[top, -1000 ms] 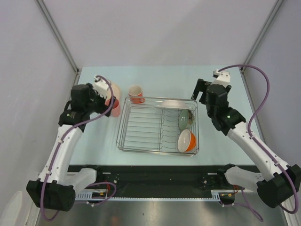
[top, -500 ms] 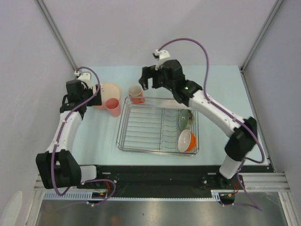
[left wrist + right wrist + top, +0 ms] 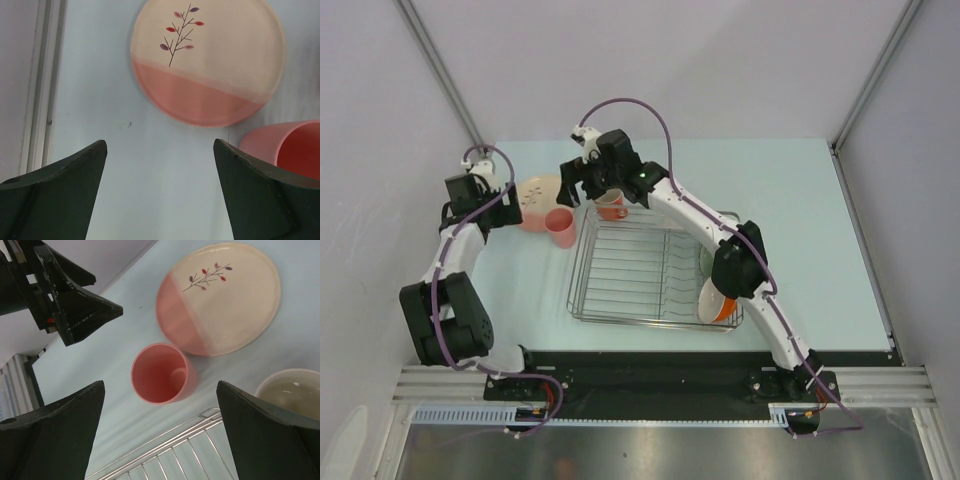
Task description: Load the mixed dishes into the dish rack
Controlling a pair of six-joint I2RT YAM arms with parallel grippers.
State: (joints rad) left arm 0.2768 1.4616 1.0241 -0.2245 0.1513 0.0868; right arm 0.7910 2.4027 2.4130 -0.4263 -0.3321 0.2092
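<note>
Pink cup (image 3: 161, 372) is sitting upright, mouth up, on the worktop (image 3: 790, 200). It is just outside the far left corner of the dish rack (image 3: 625, 270), and the leaf-motif plate (image 3: 220, 295) is lying flat just beyond it. The orange mug (image 3: 292, 392) is standing near it, by the rack's far rim. The orange bowl (image 3: 717, 298) is already leaning in the rack's near right end.

You are hovering the right hand (image 3: 161, 387) straight over the cup, fingers spread wide, nothing in them. This reads as the approach to a cup pick.

- Keep the cup centred between the fingers as you are descending. Either straddle the whole body or drop one finger inside the mouth and pinch the wall.
- The mug-side finger is running close to the mug and the rack wire, so come down vertically, not sweeping.
- Close low on the wall, since a light cup is likely to tip.

Left hand (image 3: 160, 150) is also wide and empty, poised over bare worktop just short of the plate and near the cup. Keep it out of the right hand's lane while you are lifting.
</note>
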